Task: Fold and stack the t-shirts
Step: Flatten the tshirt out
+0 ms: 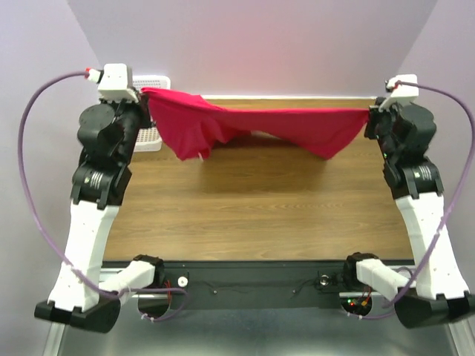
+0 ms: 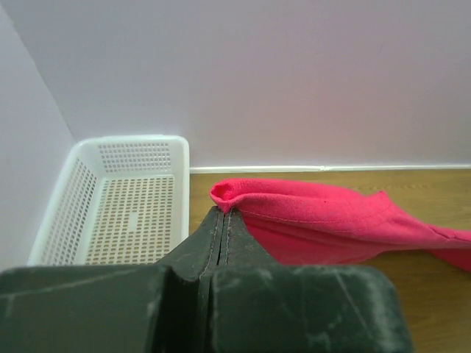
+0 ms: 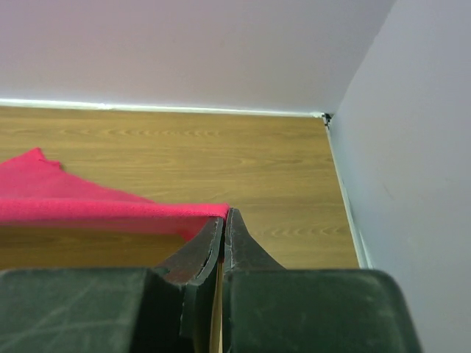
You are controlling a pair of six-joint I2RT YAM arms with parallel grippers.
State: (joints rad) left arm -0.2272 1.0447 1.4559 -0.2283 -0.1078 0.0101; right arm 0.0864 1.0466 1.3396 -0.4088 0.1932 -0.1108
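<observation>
A: Wood-grain surface [image 1: 260, 208], pale walls [image 1: 282, 44] around it, a white basket [image 2: 121, 198] in the far left corner. Where is the shirt?

B: The shirt [image 1: 282, 122] hangs in the air, strung across the far half of the surface. Its top edge runs nearly taut from side to side and the rest sags. A bunched fold droops near the left end and a fuller flap towards the right. Both are low by the wood, and I cannot tell whether they touch it.

A: And the claws?

B: The left claw [image 2: 223, 213] is pinched tight on a rolled hem of the cloth, high above the basket's rim. The right claw [image 3: 224, 215] is closed on the opposite edge, near the right side of the surface, with a thin strip of fabric running into its tips.

A: So which step is this?

B: I judge it the spreading step: lift, stretch, then lay flat. No fold is made yet, and nothing is stacked.

A: What does the next move call for?

B: Probably lowering both claws together and drawing the cloth towards the near edge. That way the hanging part lands first and smooths out rather than crumpling. Tension should be even, because if one side dips sooner the bunch by the left end may land tucked under. The left claw also needs to keep off the basket.
</observation>
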